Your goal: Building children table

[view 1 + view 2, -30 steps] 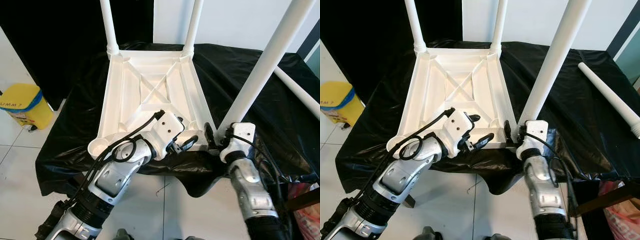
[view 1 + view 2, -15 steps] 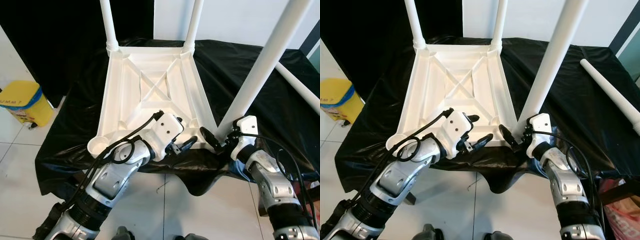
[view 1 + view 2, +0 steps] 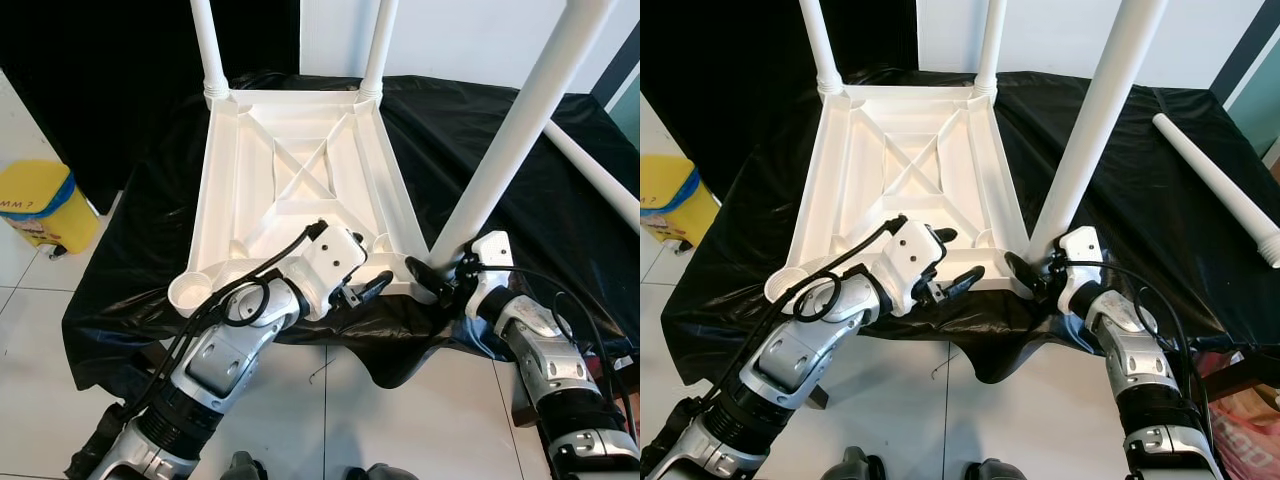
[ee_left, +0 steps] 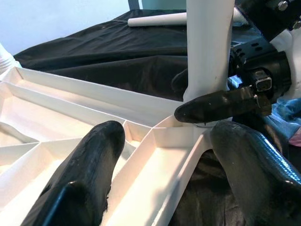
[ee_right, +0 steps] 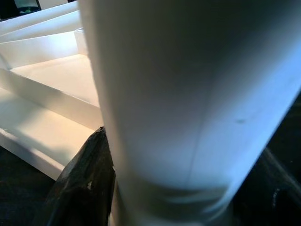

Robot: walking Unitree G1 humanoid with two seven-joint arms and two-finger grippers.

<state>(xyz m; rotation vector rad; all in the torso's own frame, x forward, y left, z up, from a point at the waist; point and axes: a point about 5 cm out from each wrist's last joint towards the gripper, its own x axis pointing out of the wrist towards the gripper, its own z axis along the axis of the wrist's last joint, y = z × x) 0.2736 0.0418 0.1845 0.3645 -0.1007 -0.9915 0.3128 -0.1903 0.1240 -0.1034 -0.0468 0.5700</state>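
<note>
head eyes look down; wrist views close on table leg (image 4: 207, 42).

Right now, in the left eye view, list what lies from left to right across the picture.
Yellow bin → upturned white tabletop → left hand → right hand at the base of the near leg → loose white leg lying on the black cloth.

Bright even light; wrist views blurred close up.
</note>
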